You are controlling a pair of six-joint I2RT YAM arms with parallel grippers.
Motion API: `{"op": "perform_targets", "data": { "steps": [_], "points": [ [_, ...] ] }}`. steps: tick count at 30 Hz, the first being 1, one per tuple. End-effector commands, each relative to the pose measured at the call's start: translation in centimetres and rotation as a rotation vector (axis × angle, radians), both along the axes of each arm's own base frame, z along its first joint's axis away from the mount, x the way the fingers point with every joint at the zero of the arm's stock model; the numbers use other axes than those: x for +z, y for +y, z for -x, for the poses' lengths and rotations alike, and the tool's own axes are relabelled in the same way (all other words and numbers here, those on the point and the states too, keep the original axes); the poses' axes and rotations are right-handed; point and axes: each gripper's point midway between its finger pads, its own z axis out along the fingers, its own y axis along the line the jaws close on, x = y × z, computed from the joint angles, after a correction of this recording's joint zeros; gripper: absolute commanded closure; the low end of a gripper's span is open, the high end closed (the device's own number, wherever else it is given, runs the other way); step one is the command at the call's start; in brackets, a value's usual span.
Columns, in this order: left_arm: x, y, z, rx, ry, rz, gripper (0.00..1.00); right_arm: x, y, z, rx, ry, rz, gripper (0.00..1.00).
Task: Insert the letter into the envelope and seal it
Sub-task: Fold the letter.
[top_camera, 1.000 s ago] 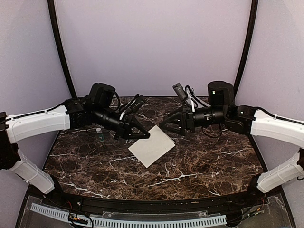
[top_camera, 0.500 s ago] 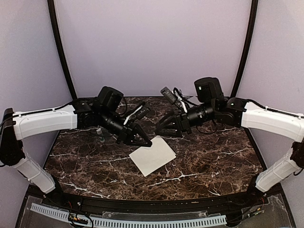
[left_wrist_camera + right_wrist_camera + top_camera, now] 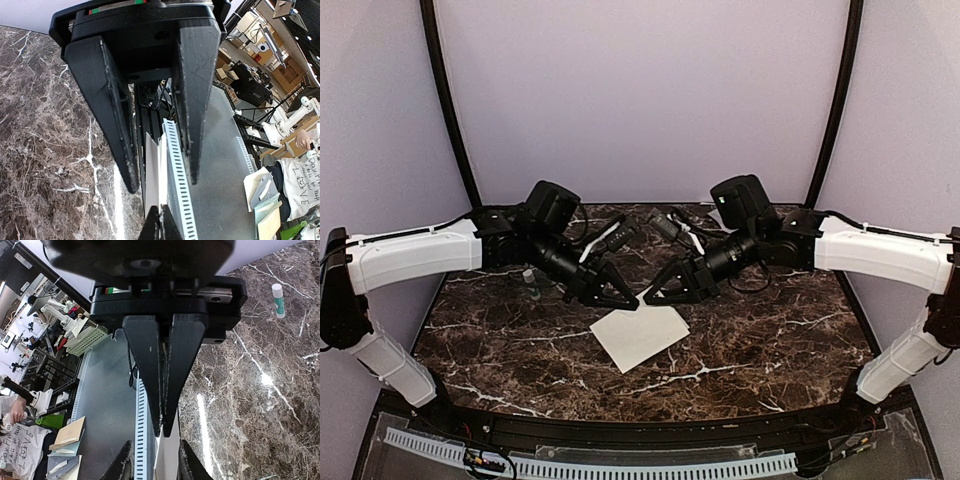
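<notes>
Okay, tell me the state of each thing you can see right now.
right gripper, shut on the envelope at its far corner
left gripper, open, fingers either side of the envelope's edge
envelope, resting on the table, far corner pinched; flap state cannot be told
glue stick, on the table, untouched

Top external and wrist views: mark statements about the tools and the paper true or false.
1. The left tool has its fingers apart. True.
2. The right tool is wide open. False: it is shut, seemingly pinching the envelope at a corner.
3. A glue stick is on the table. True.
4. A cream letter lies beside the envelope. False: only the grey envelope shows.
</notes>
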Motion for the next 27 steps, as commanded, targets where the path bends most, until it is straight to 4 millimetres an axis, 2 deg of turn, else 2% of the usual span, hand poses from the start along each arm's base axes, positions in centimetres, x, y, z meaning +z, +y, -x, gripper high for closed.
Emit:
{"op": "perform_targets", "data": {
  "steps": [1,6,14,17,19,20,22,24,27],
  "points": [
    [1.3,0.1,0.2,-0.009,-0.034,0.017,1.0,0.7,-0.2,0.5,0.006,-0.02,-0.015,0.74],
    [1.3,0.1,0.0,-0.003,-0.041,0.013,1.0,0.5,-0.5,0.5,-0.007,-0.018,-0.003,0.81],
    [1.3,0.0,-0.1,0.004,-0.041,0.012,1.0,0.1,-0.6,-0.1,-0.054,-0.036,0.011,1.0],
    [1.2,0.0,-0.1,0.004,-0.039,0.012,1.0,-0.1,-0.6,-0.6,-0.081,-0.045,0.02,1.0],
    [1.2,-0.1,-0.2,0.007,-0.039,0.01,0.86,0.0,-0.7,-1.0,-0.112,-0.063,0.023,1.0],
    [1.2,-0.1,-0.2,0.01,-0.041,0.01,0.75,0.1,-0.8,-1.2,-0.128,-0.072,0.019,1.0],
    [1.1,-0.1,-0.3,0.015,-0.043,0.005,0.62,0.4,-1.0,-1.7,-0.164,-0.093,0.014,1.0],
    [1.1,0.0,-0.4,0.021,-0.047,0.001,0.58,1.0,-1.4,-2.2,-0.197,-0.114,0.001,1.0],
    [0.9,0.0,-0.5,0.028,-0.052,-0.007,0.58,1.7,-1.9,-2.5,-0.219,-0.126,-0.021,1.0]
  ]
}}
